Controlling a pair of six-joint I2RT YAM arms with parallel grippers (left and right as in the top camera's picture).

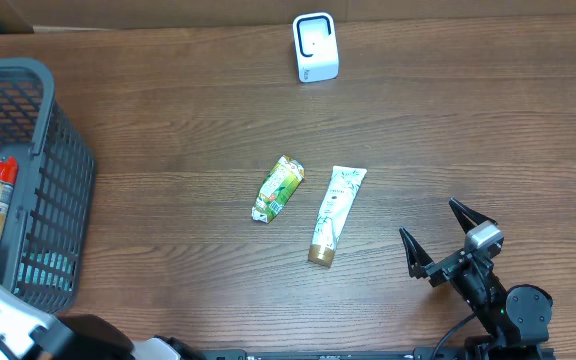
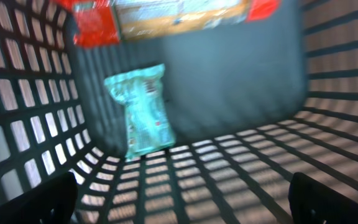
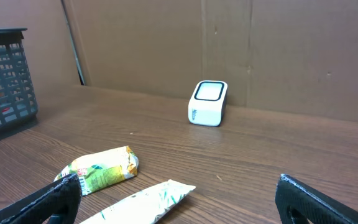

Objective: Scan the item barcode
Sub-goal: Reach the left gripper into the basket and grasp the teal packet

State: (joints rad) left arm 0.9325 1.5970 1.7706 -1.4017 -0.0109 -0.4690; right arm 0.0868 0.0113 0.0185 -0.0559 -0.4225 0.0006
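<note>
Lying mid-table just left of the empty, wide-spread right gripper (image 1: pixel 427 217), the tube (image 1: pixel 336 213) is found nearer that arm, long axis aimed roughly at the scanner (image 1: pixel 315 47), while the left gripper (image 2: pixel 191 205) is held agape inside the basket (image 1: pixel 28 70).

The basket (image 1: pixel 63 190) is grey mesh, scanner (image 1: pixel 315 48) white, packet (image 1: pixel 277 188) green-yellow, and the blurred pouch (image 2: pixel 143 111) seems teal.
</note>
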